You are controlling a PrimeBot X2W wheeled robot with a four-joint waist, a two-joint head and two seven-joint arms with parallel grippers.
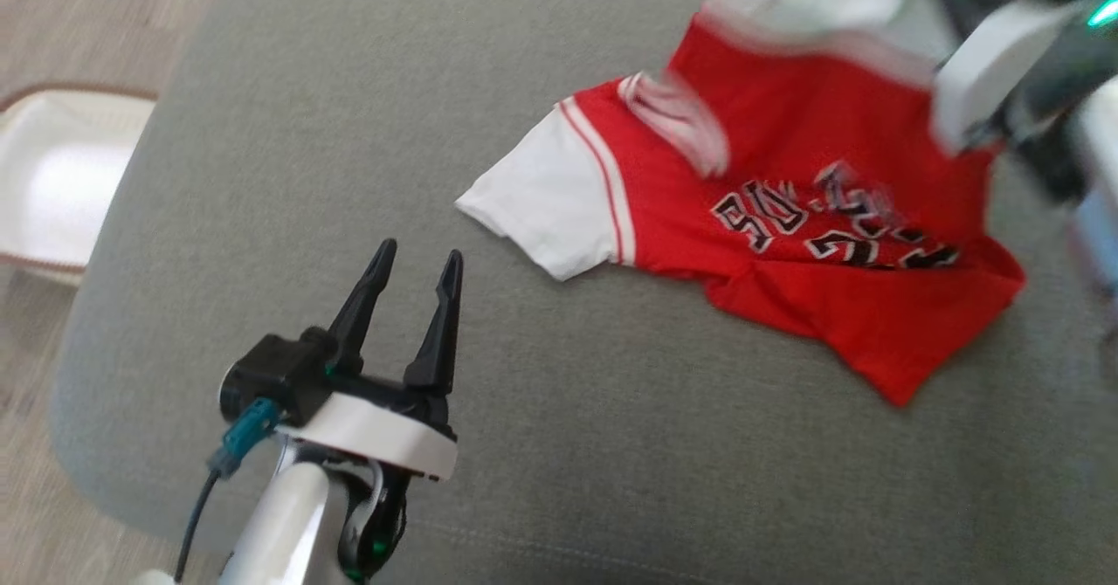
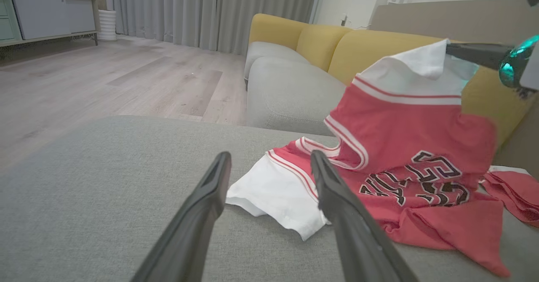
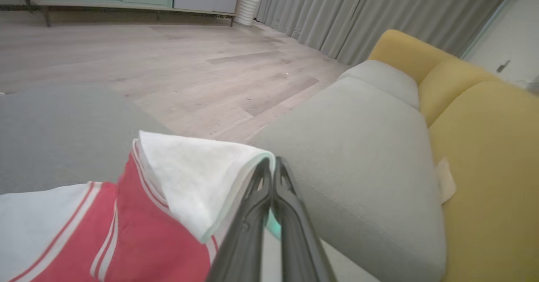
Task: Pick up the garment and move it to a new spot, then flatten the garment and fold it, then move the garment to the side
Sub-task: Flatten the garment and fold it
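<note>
1. The garment [image 1: 812, 131], a red jersey with white sleeves and black-and-white lettering [image 1: 830, 227] on the chest, sits on the far right part of a wide grey cushion [image 1: 611, 445].
2. The right gripper [image 3: 271, 164] is clenched on the edge of one white sleeve [image 3: 189, 172]. Its two dark fingers are pressed together with the cloth pinched between them.
3. That raised sleeve is held up above the cushion. The red cloth hangs from it in a slope down to the part that rests on the cushion.
4. The other sleeve [image 1: 541, 201] lies flat on the cushion at the garment's left end, pointing left.
5. The lower part of the garment is rumpled, and a red corner [image 1: 900, 375] points toward the near side.
6. The left gripper [image 1: 421, 253] is released, its fingers spread with nothing between them.
7. It hangs over bare cushion to the near left of the garment, apart from the flat sleeve, with its fingers pointing toward the far side.
8. In the left wrist view, the flat sleeve shows just beyond the gap between the two fingers.
9. Beyond the cushion stands a sofa with a grey seat [image 2: 290, 88] and a yellow back [image 2: 320, 42].
10. A wooden floor [image 2: 105, 75] stretches left of the sofa to grey curtains [image 2: 210, 8].
11. On the floor to the left of the cushion lies a white tray-like thing [image 1: 52, 175] with a brown rim.
</note>
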